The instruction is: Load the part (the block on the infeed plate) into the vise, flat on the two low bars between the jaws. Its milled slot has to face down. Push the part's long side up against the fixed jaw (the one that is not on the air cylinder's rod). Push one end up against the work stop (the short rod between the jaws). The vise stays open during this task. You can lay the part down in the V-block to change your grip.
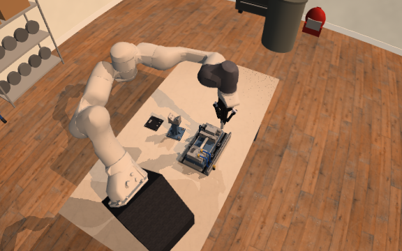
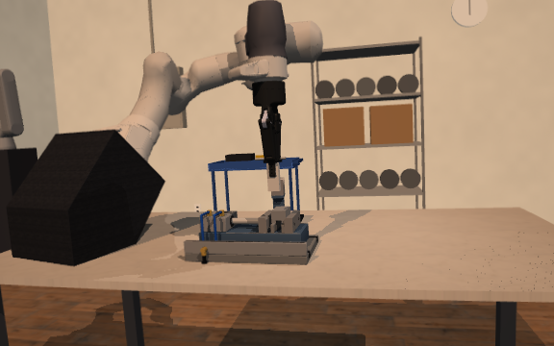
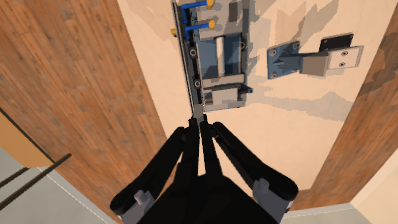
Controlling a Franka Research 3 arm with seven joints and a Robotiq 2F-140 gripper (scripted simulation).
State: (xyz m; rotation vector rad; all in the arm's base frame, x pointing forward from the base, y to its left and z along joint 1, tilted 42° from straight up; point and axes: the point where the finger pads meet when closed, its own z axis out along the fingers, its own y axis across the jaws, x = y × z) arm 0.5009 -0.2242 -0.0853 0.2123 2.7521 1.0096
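The pincer [image 1: 222,123] [image 2: 272,173] [image 3: 199,110] has its fingertips closed on the part, pointing down near the vise [image 1: 188,161] [image 2: 253,236] [image 3: 243,67]. In the wrist view the part [image 1: 213,130] [image 2: 281,212] [image 3: 225,96] is between the tips, not yet between the vise jaws. The single arm is the only one to reach it.

Beyond it, toward the top of that frame, is the rod-side jaw [image 2: 264,223] [image 3: 225,79]; the fixed jaw [image 2: 291,222] [image 3: 225,106] is on the lower side. What looks like the work stop [image 3: 247,90] is away from the part. Loading is not nearly finished: the part has still to be carried to the vise and laid on the bars before any nudge to the stop or the fixed jaw. Pushing high could tip the part. Slot direction cannot be told.
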